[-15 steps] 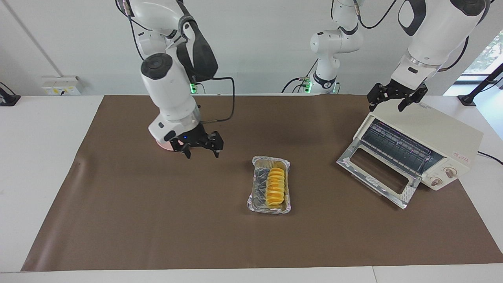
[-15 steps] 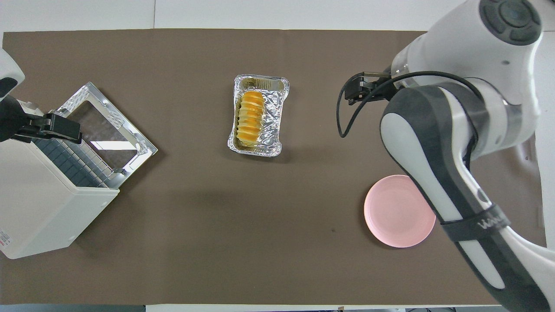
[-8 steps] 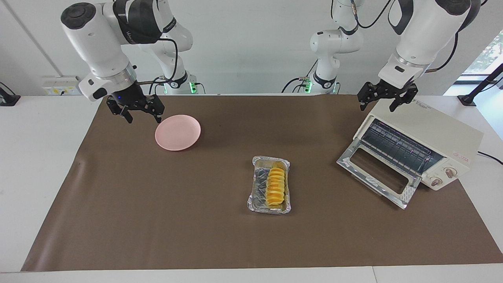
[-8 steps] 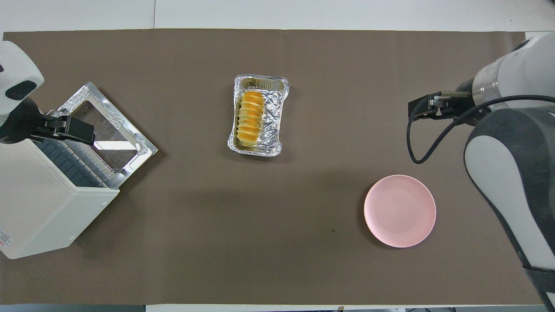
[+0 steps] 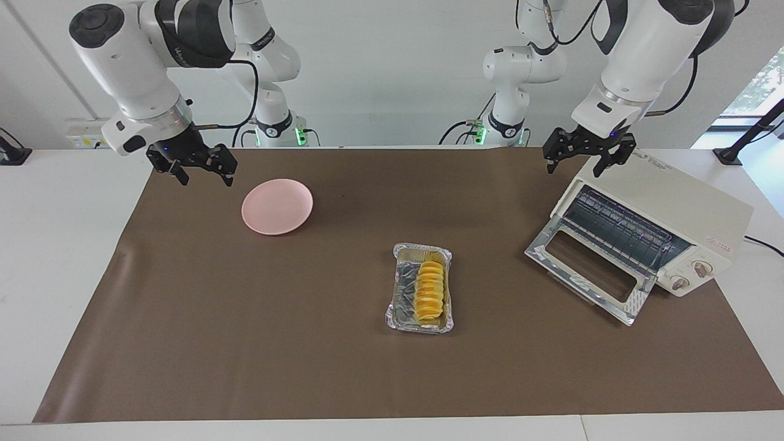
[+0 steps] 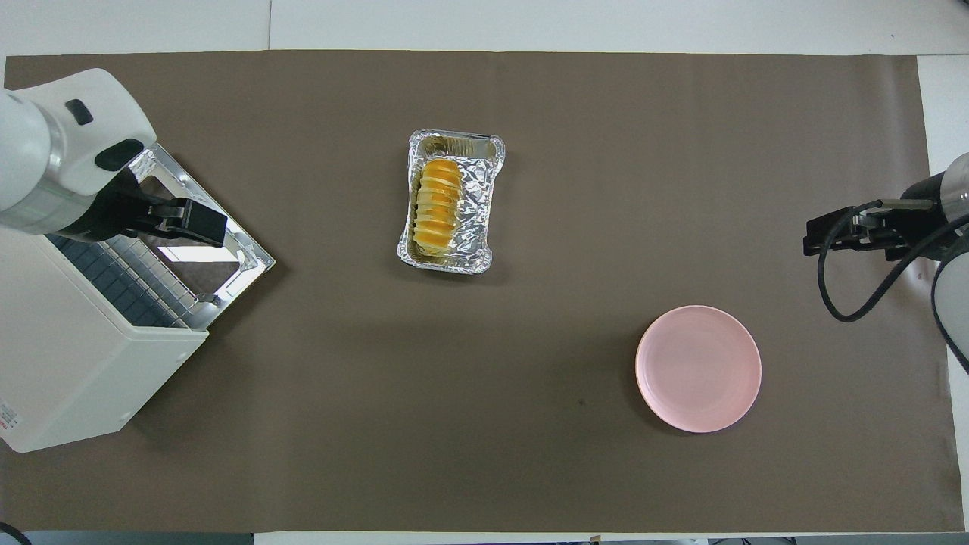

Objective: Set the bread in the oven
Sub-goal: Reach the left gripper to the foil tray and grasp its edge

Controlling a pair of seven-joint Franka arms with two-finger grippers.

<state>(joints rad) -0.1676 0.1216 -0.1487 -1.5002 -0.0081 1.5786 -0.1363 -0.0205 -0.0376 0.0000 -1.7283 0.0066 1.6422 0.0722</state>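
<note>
Both arms have drawn back since a second ago: the right gripper (image 5: 201, 173), which hung near the round pink plate (image 5: 277, 206), now hangs raised over the brown mat's (image 5: 245, 343) edge at the right arm's end of the table, beside the plate, and the left gripper (image 5: 583, 154) has shifted a little off the oven's top toward the table's middle. Each claw stands with its fingers apart and holds nothing. The small golden-yellow ridged bread (image 5: 430, 291) lies in the crinkled silver foil tray (image 5: 401, 288) at the middle of the mat, untouched. The cream-white boxy toaster oven (image 5: 674, 211) sits at the left arm's end, its glass door (image 5: 588, 269) dropped open and its wire rack (image 5: 618, 229) showing.
</note>
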